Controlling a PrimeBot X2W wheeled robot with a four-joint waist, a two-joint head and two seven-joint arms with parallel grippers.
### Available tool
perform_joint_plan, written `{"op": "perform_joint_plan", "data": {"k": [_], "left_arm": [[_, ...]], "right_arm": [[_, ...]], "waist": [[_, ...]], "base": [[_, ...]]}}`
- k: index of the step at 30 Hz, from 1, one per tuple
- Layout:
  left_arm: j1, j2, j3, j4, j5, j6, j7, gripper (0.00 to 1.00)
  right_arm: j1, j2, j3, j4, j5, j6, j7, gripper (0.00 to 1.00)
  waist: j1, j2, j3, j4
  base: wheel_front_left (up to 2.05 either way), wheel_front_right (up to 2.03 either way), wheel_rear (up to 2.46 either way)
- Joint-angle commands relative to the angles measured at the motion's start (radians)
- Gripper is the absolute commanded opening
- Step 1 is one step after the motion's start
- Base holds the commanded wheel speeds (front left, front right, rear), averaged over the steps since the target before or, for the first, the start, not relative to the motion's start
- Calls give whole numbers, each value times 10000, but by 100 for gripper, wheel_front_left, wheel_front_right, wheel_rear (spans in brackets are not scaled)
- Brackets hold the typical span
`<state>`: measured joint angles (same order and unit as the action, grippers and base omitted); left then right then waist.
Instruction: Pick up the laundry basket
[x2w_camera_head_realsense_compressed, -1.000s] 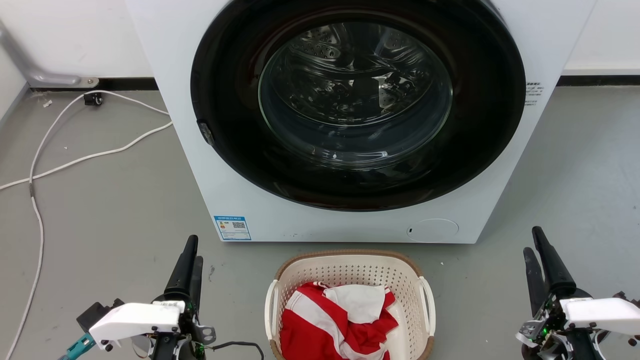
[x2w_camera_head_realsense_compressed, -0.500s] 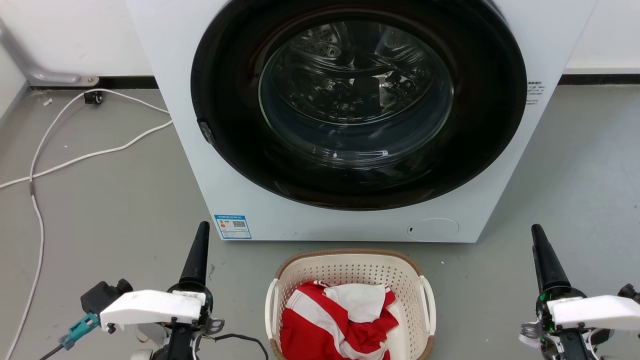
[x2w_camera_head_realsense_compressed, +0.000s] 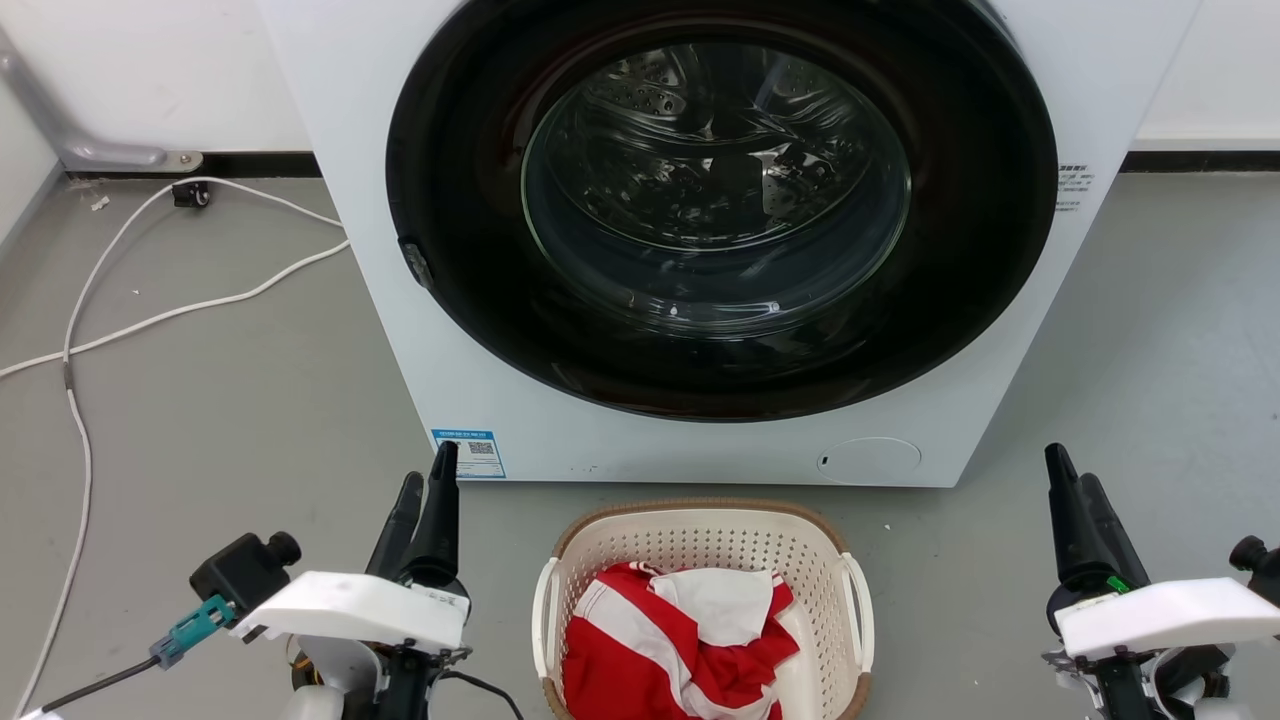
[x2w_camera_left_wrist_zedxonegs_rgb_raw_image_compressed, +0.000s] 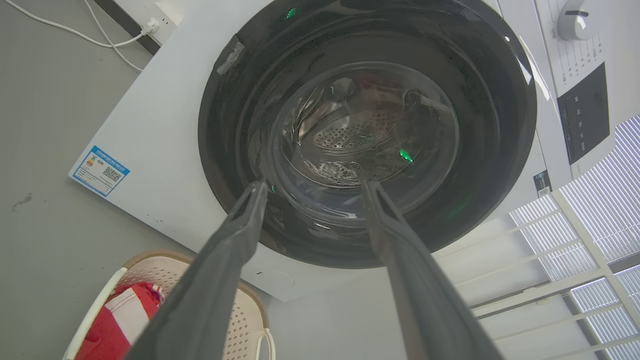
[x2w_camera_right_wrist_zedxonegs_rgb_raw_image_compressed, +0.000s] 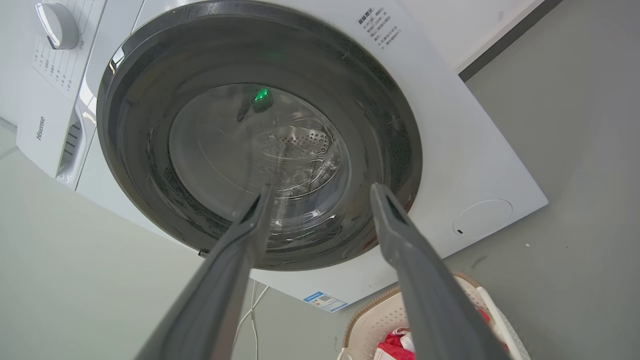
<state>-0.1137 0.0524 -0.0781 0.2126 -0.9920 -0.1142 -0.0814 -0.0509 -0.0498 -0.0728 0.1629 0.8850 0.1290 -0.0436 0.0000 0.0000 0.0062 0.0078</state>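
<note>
Dark left tool (x2w_camera_left_wrist_zedxonegs_rgb_raw_image_compressed: 315, 185) and right tool (x2w_camera_right_wrist_zedxonegs_rgb_raw_image_compressed: 322, 187) spread wide, empty.

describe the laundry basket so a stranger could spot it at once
Find the big white front-loading washer; on the grey floor just in front of it sits the laundry basket. It is cream perforated plastic with a brown rim, white side handles and red-and-white cloth inside.
</note>
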Motion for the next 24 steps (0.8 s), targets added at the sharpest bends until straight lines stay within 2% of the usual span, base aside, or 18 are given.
{"op": "perform_joint_plan", "data": {"k": [1,11,24], "left_arm": [[-303,32,-104,-135,590,43,-121,100],[-327,23,-440,92,2629,204,-414,100],[-452,10,-820,316,4776,336,-813,100]], "right_arm": [[-145,-22,10,-193,-697,13,-90,100],[-51,-21,58,-360,-2917,16,-50,100],[47,-30,-16,-450,-5241,18,-112,100]], "waist": [[0,0,-5,4],[0,0,-19,12],[0,0,18,35]], "base": [[0,0,0],[0,0,0],[0,0,0]]}}
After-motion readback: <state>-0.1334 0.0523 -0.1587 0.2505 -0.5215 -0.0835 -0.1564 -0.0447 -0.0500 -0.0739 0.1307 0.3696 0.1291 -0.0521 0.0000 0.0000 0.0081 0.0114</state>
